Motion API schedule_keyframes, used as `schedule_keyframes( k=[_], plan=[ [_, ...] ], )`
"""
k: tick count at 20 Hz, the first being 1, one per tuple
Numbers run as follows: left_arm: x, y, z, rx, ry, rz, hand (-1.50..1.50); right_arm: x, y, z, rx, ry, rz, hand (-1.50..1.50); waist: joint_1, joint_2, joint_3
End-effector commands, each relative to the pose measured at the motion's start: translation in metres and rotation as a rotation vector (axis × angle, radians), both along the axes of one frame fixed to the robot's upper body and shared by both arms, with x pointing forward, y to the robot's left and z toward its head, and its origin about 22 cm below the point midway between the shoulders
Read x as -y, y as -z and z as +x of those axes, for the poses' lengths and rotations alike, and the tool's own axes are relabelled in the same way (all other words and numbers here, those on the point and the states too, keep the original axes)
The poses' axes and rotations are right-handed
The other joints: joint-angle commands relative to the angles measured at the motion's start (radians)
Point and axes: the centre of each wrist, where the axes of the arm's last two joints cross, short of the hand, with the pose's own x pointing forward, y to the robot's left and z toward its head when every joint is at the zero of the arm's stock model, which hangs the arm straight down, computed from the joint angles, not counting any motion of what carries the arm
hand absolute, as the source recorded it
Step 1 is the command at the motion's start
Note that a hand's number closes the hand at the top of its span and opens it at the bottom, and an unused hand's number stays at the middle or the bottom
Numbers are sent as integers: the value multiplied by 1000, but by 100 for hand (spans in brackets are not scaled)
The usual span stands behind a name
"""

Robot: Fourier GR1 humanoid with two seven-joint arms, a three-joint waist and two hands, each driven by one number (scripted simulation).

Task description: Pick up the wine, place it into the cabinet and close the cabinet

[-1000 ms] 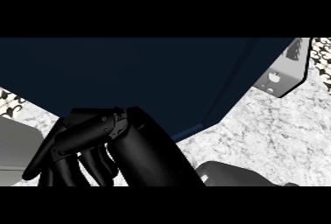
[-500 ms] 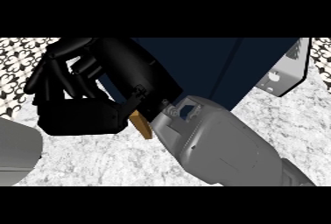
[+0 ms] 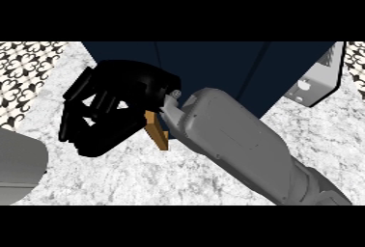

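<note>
The right hand point(image 3: 114, 113) has its fingers curled, but I cannot tell if it holds anything. It sits by the dark blue cabinet point(image 3: 214, 67), likely to shut it. The wine is hidden. A grey forearm point(image 3: 242, 149) crosses the speckled worktop point(image 3: 143, 178).

Cabinet point(image 3: 214, 67) at back centre, standing on counter point(image 3: 135, 178). Right hand point(image 3: 114, 111) in front of cabinet's left part, forearm point(image 3: 242, 149) running from lower right up to it. Wooden piece point(image 3: 157, 130) just right of hand, against forearm's end. Patterned floor point(image 3: 25, 72) at far left. Appliance point(image 3: 314, 77) right of cabinet.
</note>
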Motion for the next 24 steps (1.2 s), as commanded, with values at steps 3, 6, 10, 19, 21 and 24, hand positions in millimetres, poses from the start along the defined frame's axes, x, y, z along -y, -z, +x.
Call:
schedule_keyframes(
  k=[3, 6, 10, 19, 21, 24],
  plan=[
    [-44, -14, 5, 76, -87, 25, -150, 10, 15, 40, -132, -93, -33, 150, -14, -1, 2],
    [-49, -15, 2, 78, -98, 16, -150, 8, 20, 44, -165, -110, -1, 150, -18, -5, 2],
    [-38, -1, -5, 45, -93, 37, -150, 16, 36, 59, -218, -146, 63, 150, -20, -4, 2],
    [-47, -16, 1, 62, -101, 45, -150, 39, 34, 90, -235, -18, 139, 150, -17, -1, 2],
    [-42, -12, -1, 59, -96, 38, -150, 45, 29, 92, -223, 18, 151, 150, -26, -7, 2],
    [-31, -3, -4, 52, -98, 50, -150, 69, 24, 105, -181, 133, 177, 150, -11, -2, 2]
  ],
)
